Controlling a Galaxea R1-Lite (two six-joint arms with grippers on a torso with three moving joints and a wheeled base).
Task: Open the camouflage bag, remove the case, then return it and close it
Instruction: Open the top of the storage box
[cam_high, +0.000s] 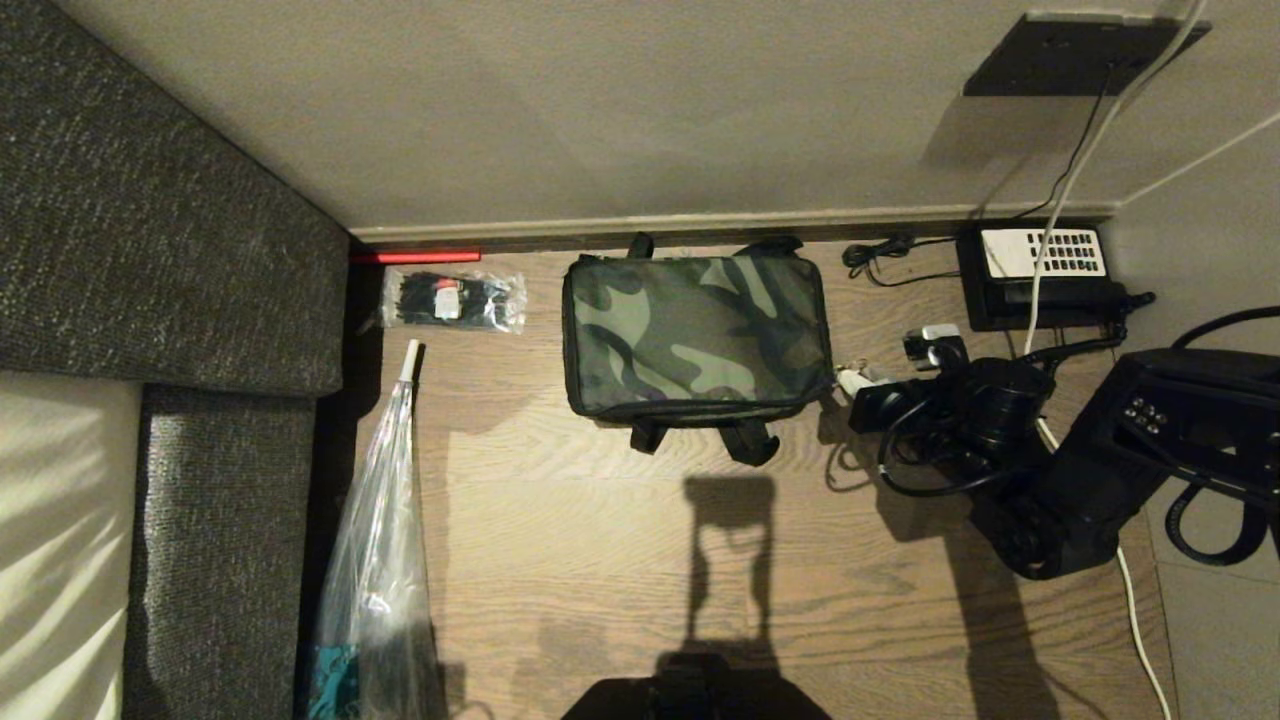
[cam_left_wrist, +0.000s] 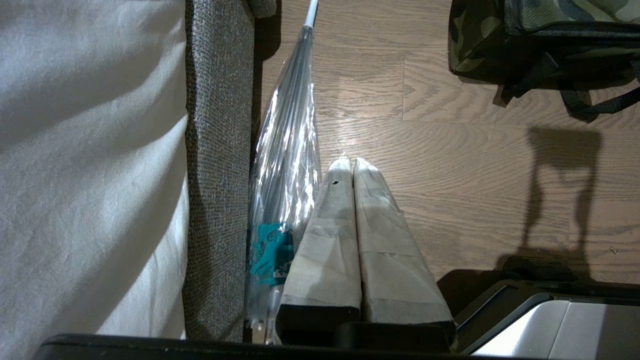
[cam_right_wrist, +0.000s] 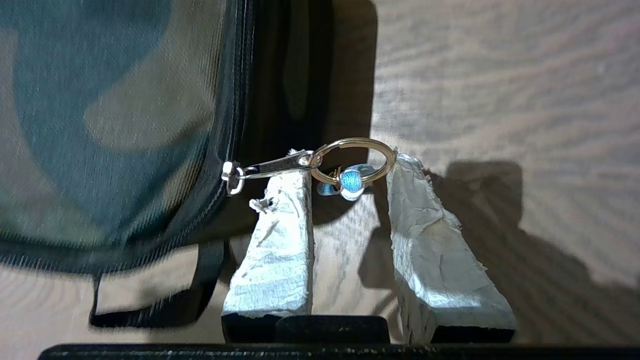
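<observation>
On the wooden floor (cam_high: 600, 520) lies the camouflage bag (cam_high: 697, 335) — zipped shut, black straps. Beside it, the right gripper (cam_right_wrist: 348, 165) — fingers apart around the zipper's ring (cam_right_wrist: 353, 161); the left gripper's (cam_left_wrist: 352, 162) fingers are pressed together.

I can't read any text, label, brand or number from here — not on the camouflage bag (cam_high: 697, 335), nor on anything around it.

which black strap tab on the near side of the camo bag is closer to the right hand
The one toward the robot's right, strap tab. It sits nearer the right hand at the camouflage bag corner; the other tab lies further left.
</observation>
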